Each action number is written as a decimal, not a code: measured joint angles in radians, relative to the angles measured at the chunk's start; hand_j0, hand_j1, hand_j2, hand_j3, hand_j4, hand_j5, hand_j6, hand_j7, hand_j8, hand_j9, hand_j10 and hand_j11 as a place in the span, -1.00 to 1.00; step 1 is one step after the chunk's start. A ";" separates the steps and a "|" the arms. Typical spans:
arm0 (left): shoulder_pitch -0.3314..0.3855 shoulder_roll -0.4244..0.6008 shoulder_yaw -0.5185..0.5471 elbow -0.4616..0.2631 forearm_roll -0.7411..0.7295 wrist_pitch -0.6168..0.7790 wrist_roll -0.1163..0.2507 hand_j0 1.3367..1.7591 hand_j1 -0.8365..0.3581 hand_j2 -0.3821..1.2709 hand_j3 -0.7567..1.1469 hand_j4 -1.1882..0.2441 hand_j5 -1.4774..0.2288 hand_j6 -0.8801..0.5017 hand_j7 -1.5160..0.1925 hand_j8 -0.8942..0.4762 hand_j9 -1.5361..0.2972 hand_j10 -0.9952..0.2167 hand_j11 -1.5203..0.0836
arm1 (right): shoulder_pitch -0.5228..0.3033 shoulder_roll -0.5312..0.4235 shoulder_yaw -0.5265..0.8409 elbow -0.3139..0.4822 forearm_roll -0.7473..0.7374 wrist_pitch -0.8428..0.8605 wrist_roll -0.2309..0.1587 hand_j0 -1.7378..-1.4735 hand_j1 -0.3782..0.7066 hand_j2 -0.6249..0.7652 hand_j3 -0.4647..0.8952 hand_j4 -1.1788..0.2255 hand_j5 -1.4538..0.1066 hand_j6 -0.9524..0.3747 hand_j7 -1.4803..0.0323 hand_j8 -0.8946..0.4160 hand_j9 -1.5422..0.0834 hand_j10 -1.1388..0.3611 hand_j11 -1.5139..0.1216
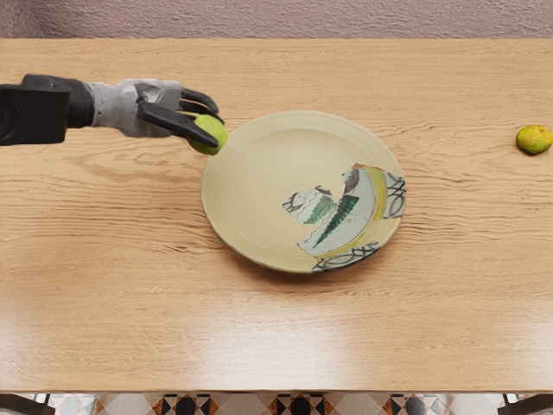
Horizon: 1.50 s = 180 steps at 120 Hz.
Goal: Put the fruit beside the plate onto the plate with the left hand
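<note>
My left hand (192,119) reaches in from the left edge, its dark fingers curled around a small yellow-green fruit (210,135). The held fruit hovers just at the upper-left rim of the cream plate (259,173), which carries a painted green, yellow and black motif at its lower right. A second yellow-green fruit (534,139) lies on the wooden table far to the right, well apart from the plate. The right arm does not show.
The wooden table (112,285) spans the whole view, its front edge near the bottom. A wall runs along the back edge at the top.
</note>
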 joint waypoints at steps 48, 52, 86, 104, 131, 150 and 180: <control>-0.009 -0.144 -0.001 -0.001 -0.023 -0.027 0.000 0.47 -0.19 -0.13 -0.20 -0.35 -0.53 -0.31 -0.46 -0.13 -0.48 -0.23 -0.39 | 0.000 0.000 0.000 0.000 0.000 0.000 0.000 -0.40 -0.90 -0.11 -0.32 0.65 0.83 0.40 0.92 0.33 0.86 0.49 0.82; -0.007 -0.144 0.000 0.000 -0.023 -0.027 0.000 0.47 -0.18 -0.13 -0.20 -0.35 -0.53 -0.32 -0.46 -0.14 -0.48 -0.24 -0.40 | 0.000 0.000 0.000 0.000 0.000 0.000 0.000 -0.40 -0.90 -0.11 -0.32 0.65 0.83 0.40 0.92 0.33 0.86 0.49 0.82; 0.025 -0.161 0.023 0.004 -0.007 -0.027 -0.001 0.47 -0.15 -0.14 -0.20 -0.38 -0.55 -0.34 -0.49 -0.15 -0.49 -0.25 -0.43 | 0.000 0.000 0.000 0.000 0.000 0.000 0.000 -0.40 -0.90 -0.11 -0.32 0.65 0.83 0.40 0.92 0.33 0.86 0.49 0.82; 0.091 -0.157 0.031 0.006 -0.003 -0.029 0.000 0.47 -0.17 -0.11 -0.20 -0.40 -0.59 -0.31 -0.52 -0.12 -0.51 -0.22 -0.45 | 0.000 0.000 0.000 0.000 0.000 0.000 0.000 -0.40 -0.90 -0.11 -0.32 0.65 0.83 0.40 0.92 0.33 0.86 0.49 0.82; 0.104 -0.160 0.035 0.033 0.000 -0.026 -0.001 0.48 -0.15 -0.16 -0.20 -0.32 -0.48 -0.31 -0.41 -0.13 -0.41 -0.21 -0.34 | 0.000 0.000 0.000 0.000 0.000 0.000 0.000 -0.40 -0.90 -0.11 -0.32 0.65 0.83 0.40 0.92 0.33 0.86 0.49 0.82; 0.100 -0.160 0.035 0.054 0.002 -0.022 -0.001 0.50 0.21 -0.34 -0.20 0.03 -0.02 -0.18 0.04 -0.08 0.00 0.24 0.12 | 0.000 0.000 0.000 0.000 0.000 0.000 0.000 -0.40 -0.90 -0.11 -0.32 0.65 0.83 0.40 0.92 0.33 0.86 0.49 0.82; 0.097 -0.157 0.033 0.062 0.001 -0.019 -0.001 0.52 0.48 -0.44 -0.21 0.28 0.30 -0.06 0.35 -0.01 0.28 0.30 0.45 | 0.000 0.000 0.000 0.000 0.000 0.000 0.000 -0.40 -0.90 -0.11 -0.32 0.65 0.83 0.40 0.92 0.33 0.86 0.49 0.82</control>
